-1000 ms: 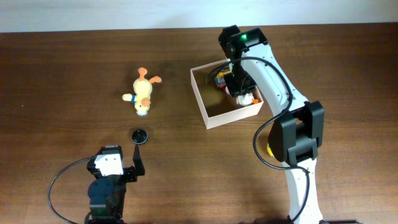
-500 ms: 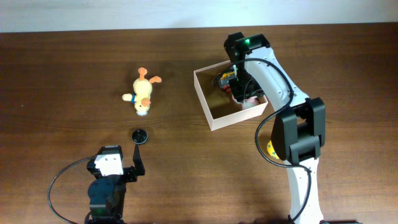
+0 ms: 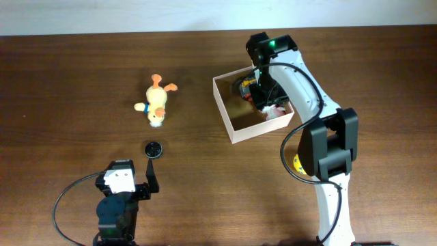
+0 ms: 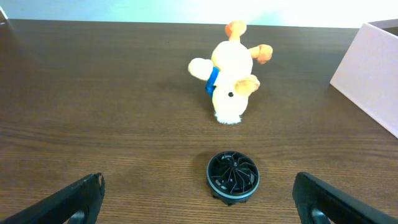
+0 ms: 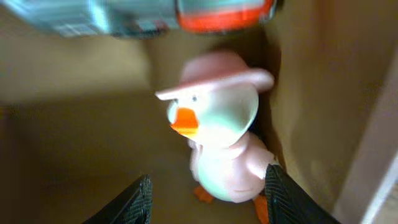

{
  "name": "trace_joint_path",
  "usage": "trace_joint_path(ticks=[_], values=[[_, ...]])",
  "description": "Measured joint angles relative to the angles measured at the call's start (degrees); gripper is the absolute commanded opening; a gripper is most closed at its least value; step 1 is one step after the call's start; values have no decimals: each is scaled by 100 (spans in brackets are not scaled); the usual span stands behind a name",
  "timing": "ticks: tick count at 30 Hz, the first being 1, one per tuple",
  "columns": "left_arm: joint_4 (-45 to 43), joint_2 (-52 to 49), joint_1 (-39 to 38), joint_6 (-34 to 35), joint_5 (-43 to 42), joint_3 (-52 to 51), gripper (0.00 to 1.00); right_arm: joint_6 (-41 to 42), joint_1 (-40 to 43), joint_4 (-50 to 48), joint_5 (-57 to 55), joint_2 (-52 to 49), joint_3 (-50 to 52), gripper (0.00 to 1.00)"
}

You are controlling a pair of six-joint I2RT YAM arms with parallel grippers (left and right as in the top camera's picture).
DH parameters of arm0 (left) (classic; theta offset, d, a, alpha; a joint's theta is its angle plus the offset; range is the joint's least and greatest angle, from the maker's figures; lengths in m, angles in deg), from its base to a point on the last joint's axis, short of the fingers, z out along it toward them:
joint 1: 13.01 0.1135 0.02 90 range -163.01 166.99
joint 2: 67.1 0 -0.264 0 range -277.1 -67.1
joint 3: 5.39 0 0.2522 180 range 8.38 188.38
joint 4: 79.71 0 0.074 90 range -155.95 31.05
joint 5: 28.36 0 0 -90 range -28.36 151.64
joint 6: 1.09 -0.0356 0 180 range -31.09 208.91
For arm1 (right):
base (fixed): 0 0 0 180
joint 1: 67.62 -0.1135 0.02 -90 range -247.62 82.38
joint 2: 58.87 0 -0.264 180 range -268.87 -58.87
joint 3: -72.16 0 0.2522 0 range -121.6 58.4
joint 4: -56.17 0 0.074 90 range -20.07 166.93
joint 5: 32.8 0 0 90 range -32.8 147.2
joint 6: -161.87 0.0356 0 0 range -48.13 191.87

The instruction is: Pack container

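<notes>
My right claw (image 5: 208, 196) hangs inside the box (image 3: 239, 116), fingers apart and clamped on nothing. The pink duck (image 5: 221, 137) stands between them in a corner. The box sits towards the far side of the table (image 3: 68, 68). I judge it light, stiff cardboard that slides if nudged; I'd pinch a wall's top edge.

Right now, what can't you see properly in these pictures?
Overhead: the toys inside the container are mostly hidden under the right arm.
Overhead: a yellow thing near that arm's base is mostly covered by it.
Right wrist: the orange and teal thing above the pink-hatted duck is blurred and cut by the top edge.
Left wrist: only a corner of the container shows; the right edge cuts it off.
</notes>
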Motion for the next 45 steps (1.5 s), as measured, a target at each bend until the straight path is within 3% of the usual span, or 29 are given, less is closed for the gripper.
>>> trace_joint_path(ticks=[8,10,11,12,14,15,20,28,33,45], values=[[0,0,0,0,0,0,99,-2,0,409,90,0,-1128,47],[0,0,0,0,0,0,99,-4,4,603,-57,2,-1447,41],[0,0,0,0,0,0,99,17,13,702,-162,11,-1585,33],[0,0,0,0,0,0,99,35,31,774,-262,28,-1672,18],[0,0,0,0,0,0,99,83,111,938,-461,79,-1755,5],[0,0,0,0,0,0,99,96,181,990,-540,101,-1757,4],[0,0,0,0,0,0,99,125,643,966,-730,120,-1574,4],[0,0,0,0,0,0,99,-85,1204,457,-557,140,-481,4],[0,0,0,0,0,0,99,-216,1071,197,-96,138,162,4],[0,0,0,0,0,0,99,-125,348,487,146,140,186,4]])
